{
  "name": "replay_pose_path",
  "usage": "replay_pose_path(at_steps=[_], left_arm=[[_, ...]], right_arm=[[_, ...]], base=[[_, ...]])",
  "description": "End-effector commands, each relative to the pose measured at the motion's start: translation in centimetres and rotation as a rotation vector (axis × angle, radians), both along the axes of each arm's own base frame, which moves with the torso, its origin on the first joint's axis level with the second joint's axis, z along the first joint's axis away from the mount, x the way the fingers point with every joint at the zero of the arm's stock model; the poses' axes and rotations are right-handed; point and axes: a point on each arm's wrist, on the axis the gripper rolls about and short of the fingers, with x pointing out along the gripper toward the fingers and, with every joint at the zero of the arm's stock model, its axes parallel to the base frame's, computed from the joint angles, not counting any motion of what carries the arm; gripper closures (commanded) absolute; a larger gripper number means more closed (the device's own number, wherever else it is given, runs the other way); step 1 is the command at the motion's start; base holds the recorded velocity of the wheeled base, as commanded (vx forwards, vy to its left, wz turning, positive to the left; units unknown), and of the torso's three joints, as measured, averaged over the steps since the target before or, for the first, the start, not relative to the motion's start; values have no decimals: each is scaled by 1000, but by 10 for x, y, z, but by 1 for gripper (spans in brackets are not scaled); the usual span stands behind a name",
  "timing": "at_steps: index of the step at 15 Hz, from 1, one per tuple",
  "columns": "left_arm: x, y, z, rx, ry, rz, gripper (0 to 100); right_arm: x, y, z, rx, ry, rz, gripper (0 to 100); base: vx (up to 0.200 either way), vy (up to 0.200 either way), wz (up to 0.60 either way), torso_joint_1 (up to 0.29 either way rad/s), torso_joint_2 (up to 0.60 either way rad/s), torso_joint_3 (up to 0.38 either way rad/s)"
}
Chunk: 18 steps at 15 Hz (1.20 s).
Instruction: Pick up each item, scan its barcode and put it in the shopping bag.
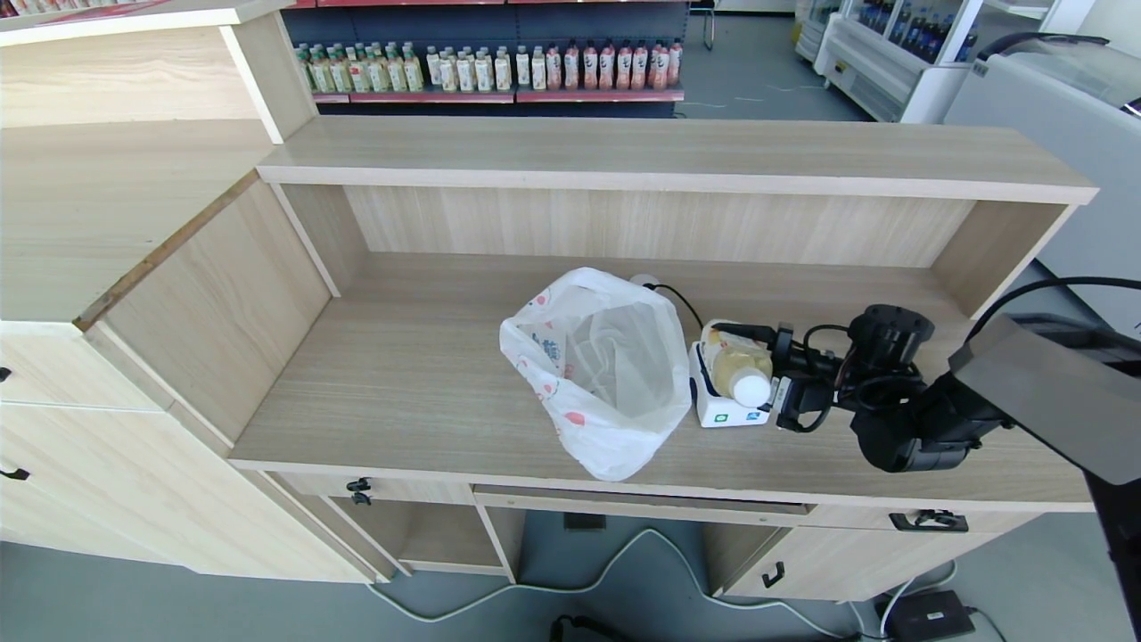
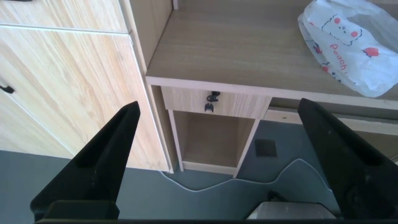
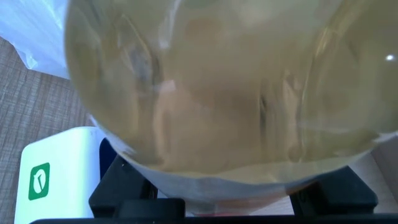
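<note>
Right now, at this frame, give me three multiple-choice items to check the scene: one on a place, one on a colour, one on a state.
1. Where is the bottle?
A. Held over the scanner, beside the shopping bag
B. Inside the bag
C. On the top shelf

2. What colour is the bottle's cap?
A. Red
B. White
C. Blue

3. How is the left gripper?
A. Shut on the bag
B. Shut on a second bottle
C. Open and empty

Answers: 1 A, the right gripper holds it above the white box; 2 B, the head view shows the cap white; 3 C, its fingers stand wide apart with nothing between them.
</note>
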Motion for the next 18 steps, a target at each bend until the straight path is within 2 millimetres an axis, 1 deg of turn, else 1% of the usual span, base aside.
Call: replay_pose_path(at_steps=[1,3,4,5,6,7,9,10,11,12,13,14,16,17,18], left_arm=[[0,0,0,-1,-1,1,0],[0,0,0,-1,-1,-1,0],[0,0,0,1,-1,-1,0],[0,0,0,-1,-1,-1,0],[0,0,0,1,-1,1,0],[0,0,0,1,-1,-1,0],[0,0,0,1,-1,1,0],[0,0,0,1,-1,-1,0],[0,0,0,1,-1,-1,0],[0,0,0,1,-1,1,0],[0,0,0,-1,-1,-1,0],[0,0,0,-1,-1,-1,0],[0,0,0,1,-1,1,0],[0,0,0,-1,-1,-1,0],[0,0,0,1,-1,-1,0]], right_arm=[[0,0,-2,0,8,0,100],[0,-1,3,10,15,-1,100],[-1,-1,8,19,16,0,100],[-11,-14,34,64,62,-23,100],[-18,-23,46,97,109,-39,100],[-37,-34,77,173,194,-52,100],[-68,-53,133,318,293,-92,100],[-87,-61,153,422,348,-163,100],[-106,-68,166,554,399,-257,100],[-113,-73,170,611,414,-302,100],[-125,-83,174,722,444,-406,100],[-138,-90,171,802,470,-555,100],[-166,-103,161,882,520,-841,100],[-177,-112,163,907,534,-945,100],[-194,-121,170,932,522,-1024,100]], base=[[0,0,0,0,0,0],[0,0,0,0,0,0],[0,0,0,0,0,0],[0,0,0,0,0,0],[0,0,0,0,0,0],[0,0,0,0,0,0],[0,0,0,0,0,0],[0,0,0,0,0,0],[0,0,0,0,0,0],[0,0,0,0,0,0],[0,0,0,0,0,0],[0,0,0,0,0,0],[0,0,0,0,0,0],[0,0,0,0,0,0],[0,0,0,0,0,0]])
